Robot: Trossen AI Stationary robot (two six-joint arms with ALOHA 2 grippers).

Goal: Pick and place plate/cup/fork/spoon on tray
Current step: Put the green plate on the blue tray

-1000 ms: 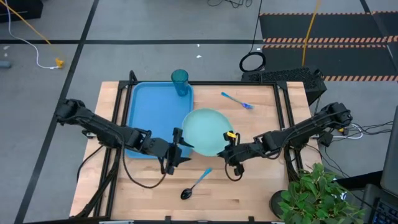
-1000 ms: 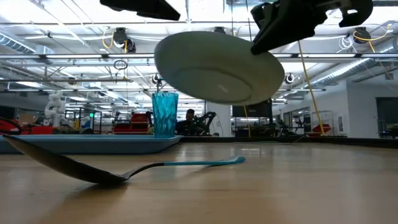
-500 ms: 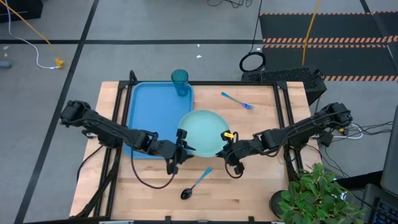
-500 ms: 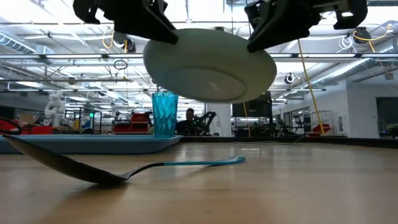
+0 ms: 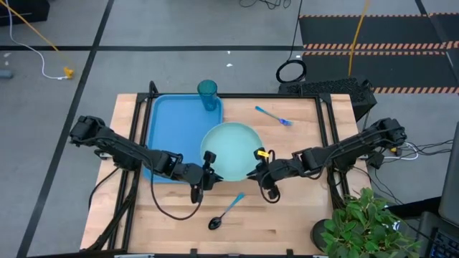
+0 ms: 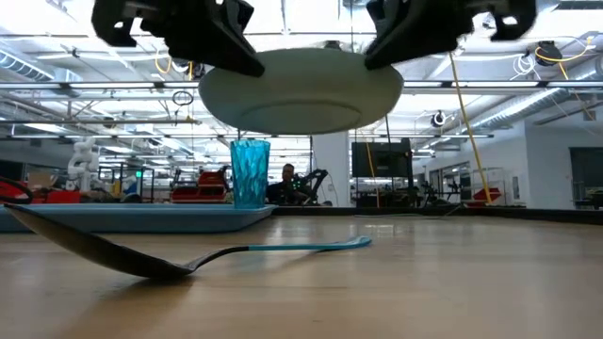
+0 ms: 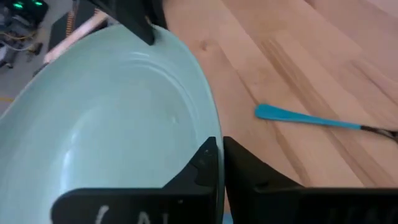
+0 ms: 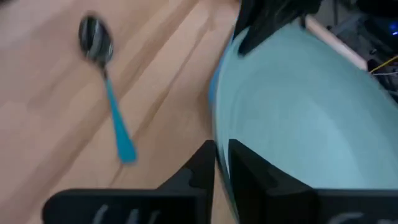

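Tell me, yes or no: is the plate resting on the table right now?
No. In the low view the plate hangs clear above the wooden table, with the room's background visible beneath it.

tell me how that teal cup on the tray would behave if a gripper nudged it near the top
The cup is tall and narrow, standing upright at the tray's far corner, so a high push would probably tip it rather than slide it. It looks like thin translucent plastic, so likely light. Once down, it would probably roll.
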